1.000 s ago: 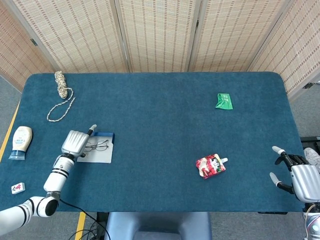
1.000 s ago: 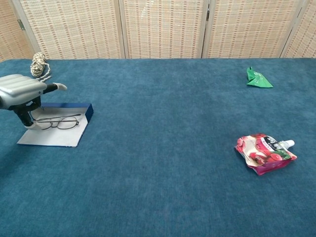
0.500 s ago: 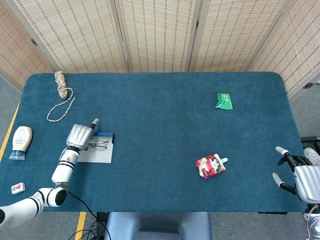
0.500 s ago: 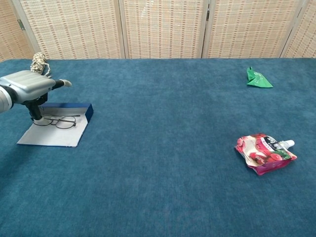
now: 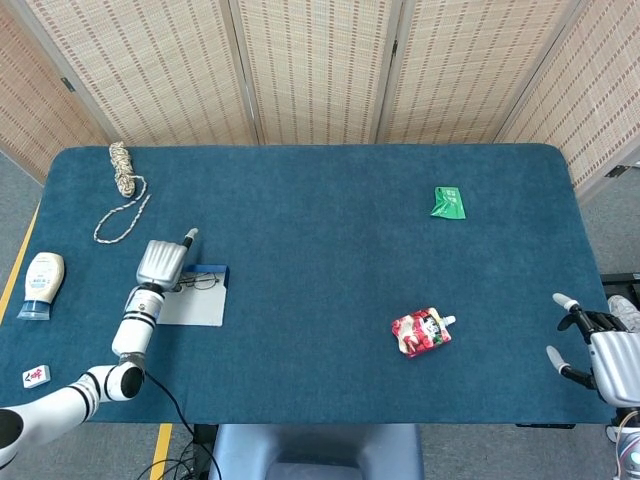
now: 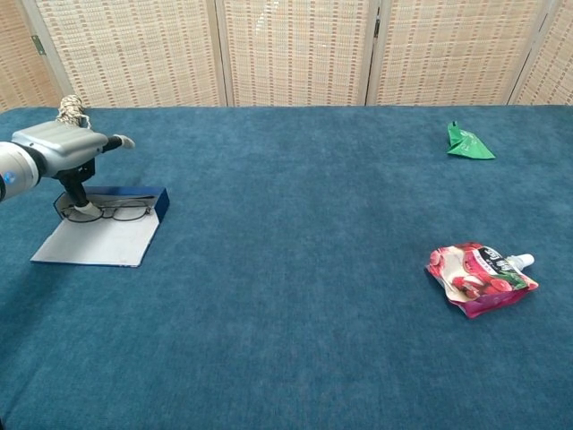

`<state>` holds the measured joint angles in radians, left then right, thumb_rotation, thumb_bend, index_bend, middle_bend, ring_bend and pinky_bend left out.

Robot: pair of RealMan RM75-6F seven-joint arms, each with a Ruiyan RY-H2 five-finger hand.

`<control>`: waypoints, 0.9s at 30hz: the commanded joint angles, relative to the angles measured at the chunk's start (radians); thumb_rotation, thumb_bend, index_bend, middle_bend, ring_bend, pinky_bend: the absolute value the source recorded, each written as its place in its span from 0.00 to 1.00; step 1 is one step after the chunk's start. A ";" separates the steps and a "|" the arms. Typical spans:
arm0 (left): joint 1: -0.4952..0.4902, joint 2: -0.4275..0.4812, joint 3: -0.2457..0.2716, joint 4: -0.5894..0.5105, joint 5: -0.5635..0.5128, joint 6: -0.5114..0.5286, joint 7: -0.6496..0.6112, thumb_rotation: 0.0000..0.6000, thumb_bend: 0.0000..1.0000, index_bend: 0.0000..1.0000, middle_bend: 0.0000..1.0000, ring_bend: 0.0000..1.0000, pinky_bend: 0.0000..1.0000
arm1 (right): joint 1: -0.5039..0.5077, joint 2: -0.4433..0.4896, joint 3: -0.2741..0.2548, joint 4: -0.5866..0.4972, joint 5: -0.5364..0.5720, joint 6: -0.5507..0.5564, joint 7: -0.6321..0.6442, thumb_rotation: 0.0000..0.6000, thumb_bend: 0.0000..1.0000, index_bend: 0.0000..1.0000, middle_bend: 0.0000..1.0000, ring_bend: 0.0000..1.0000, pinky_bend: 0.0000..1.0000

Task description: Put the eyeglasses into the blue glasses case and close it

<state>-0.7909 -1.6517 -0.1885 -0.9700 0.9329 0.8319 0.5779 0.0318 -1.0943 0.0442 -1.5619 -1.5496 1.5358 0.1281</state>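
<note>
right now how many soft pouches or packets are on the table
2. A red fruit-print spouted drink pouch lies near the front right of the blue felt table. A small green foil packet lies farther back on the right. Nothing seems to hide more.

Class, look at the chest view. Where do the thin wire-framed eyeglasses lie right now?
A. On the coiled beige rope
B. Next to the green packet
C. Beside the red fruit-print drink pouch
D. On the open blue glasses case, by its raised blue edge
D: the thin wire-framed eyeglasses lie on the open blue glasses case, against its raised blue edge, with the left hand on their left end.
</note>
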 commanded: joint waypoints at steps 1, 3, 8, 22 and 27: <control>-0.011 -0.013 -0.004 0.030 -0.009 -0.005 0.012 1.00 0.17 0.05 0.92 0.93 1.00 | -0.002 0.000 0.000 0.001 0.001 0.002 0.002 1.00 0.29 0.17 0.47 0.38 0.30; -0.014 -0.020 -0.005 0.050 -0.012 -0.007 0.016 1.00 0.17 0.05 0.92 0.93 1.00 | -0.003 0.000 0.000 0.002 0.001 0.002 0.002 1.00 0.29 0.17 0.47 0.38 0.30; -0.018 -0.032 -0.006 0.081 -0.015 -0.008 0.021 1.00 0.17 0.05 0.92 0.93 1.00 | -0.003 0.001 0.000 0.001 0.001 0.003 0.000 1.00 0.29 0.17 0.47 0.38 0.30; -0.002 -0.019 -0.008 0.059 0.002 0.015 -0.007 1.00 0.17 0.05 0.92 0.93 1.00 | -0.007 0.005 -0.001 -0.007 -0.002 0.008 -0.005 1.00 0.29 0.17 0.47 0.38 0.30; 0.044 0.057 0.031 -0.073 0.089 0.087 -0.048 1.00 0.17 0.06 0.92 0.93 1.00 | -0.004 0.004 0.000 -0.008 -0.006 0.007 -0.006 1.00 0.29 0.17 0.47 0.38 0.30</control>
<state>-0.7732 -1.6346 -0.1799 -0.9848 0.9777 0.8800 0.5536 0.0279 -1.0901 0.0441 -1.5702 -1.5560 1.5428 0.1224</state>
